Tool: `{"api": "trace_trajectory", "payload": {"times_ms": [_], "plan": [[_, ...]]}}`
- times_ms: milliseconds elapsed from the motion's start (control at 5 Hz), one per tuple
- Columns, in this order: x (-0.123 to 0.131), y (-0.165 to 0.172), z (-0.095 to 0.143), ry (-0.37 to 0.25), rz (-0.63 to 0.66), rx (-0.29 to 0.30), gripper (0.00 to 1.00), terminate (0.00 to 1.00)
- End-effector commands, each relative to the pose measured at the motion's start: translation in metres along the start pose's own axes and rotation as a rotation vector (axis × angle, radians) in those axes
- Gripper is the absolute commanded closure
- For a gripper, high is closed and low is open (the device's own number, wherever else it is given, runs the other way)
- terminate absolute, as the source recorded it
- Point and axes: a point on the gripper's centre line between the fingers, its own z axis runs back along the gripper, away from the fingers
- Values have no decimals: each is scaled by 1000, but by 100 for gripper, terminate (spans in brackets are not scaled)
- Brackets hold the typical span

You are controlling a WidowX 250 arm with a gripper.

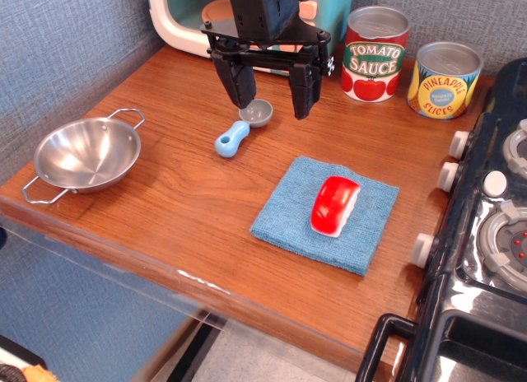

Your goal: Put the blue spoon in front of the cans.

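Grey-blue textured walls are seen behind a brown wooden worktop (181, 193). At the back right the cans (410, 62) are stood side by side, the red tomato tin left of the shorter pineapple tin. The blue spoon (242, 128) is laid flat well to their left, handle toward the front. Above its grey bowl the pincer (270, 92) is held spread wide, with nothing gripped. A blue cloth (290, 217) bearing a red object (334, 205) is placed nearer the front, and a steel bowl (86, 156) at the left.
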Motion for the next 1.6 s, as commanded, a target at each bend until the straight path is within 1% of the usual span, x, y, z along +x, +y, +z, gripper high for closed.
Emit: {"api": "trace_trajectory", "payload": {"times_ms": [0, 200, 400, 600, 800, 1000, 1400], "plan": [[0, 0, 0, 0, 0, 0, 0, 0], [8, 29, -13, -12, 85, 33, 0, 0], [13, 47, -23, -17, 131, 63, 0, 0], [19, 64, -35, -23, 155, 149, 0, 0], [25, 77, -50, -3, 163, 180, 0, 0], [34, 80, -61, 13, 151, 191, 0, 0], [42, 86, -76, 41, 149, 213, 0, 0]]}}
